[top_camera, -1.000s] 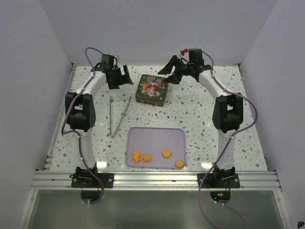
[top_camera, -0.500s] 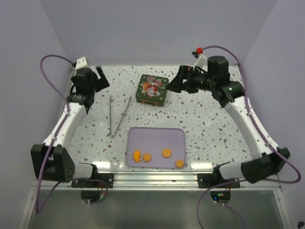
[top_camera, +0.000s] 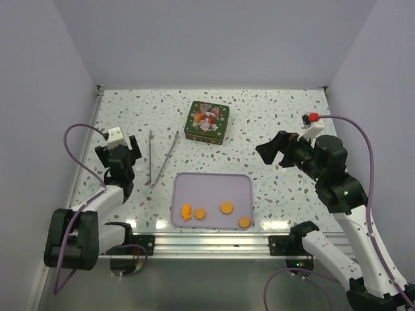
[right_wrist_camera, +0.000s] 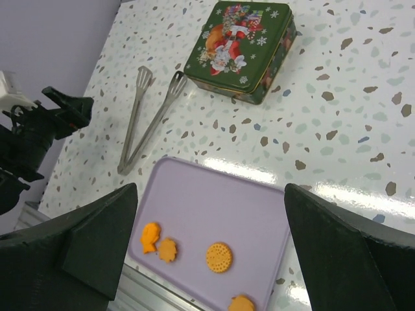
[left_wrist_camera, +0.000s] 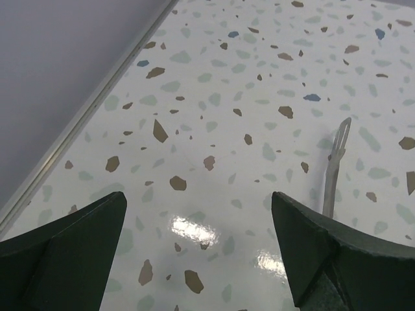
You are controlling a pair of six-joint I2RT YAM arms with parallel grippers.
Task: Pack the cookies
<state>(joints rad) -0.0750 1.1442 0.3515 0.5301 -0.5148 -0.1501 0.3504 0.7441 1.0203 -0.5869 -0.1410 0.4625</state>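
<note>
Four cookies (top_camera: 225, 207) sit low on the purple tray (top_camera: 211, 184), tin (top_camera: 207, 121) lid on at upper middle, tongs (top_camera: 162, 155) left of the tray. Both end effectors, left (left_wrist_camera: 198, 249) and right (right_wrist_camera: 211, 243), are spread wide, holding nothing, well off the surface (top_camera: 272, 129), maybe parked.

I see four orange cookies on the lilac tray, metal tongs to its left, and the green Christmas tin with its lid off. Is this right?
Not quite: the green Christmas tin has its lid on, as the right wrist view shows. The four orange cookies do lie on the lilac tray, with the metal tongs to its left.
</note>
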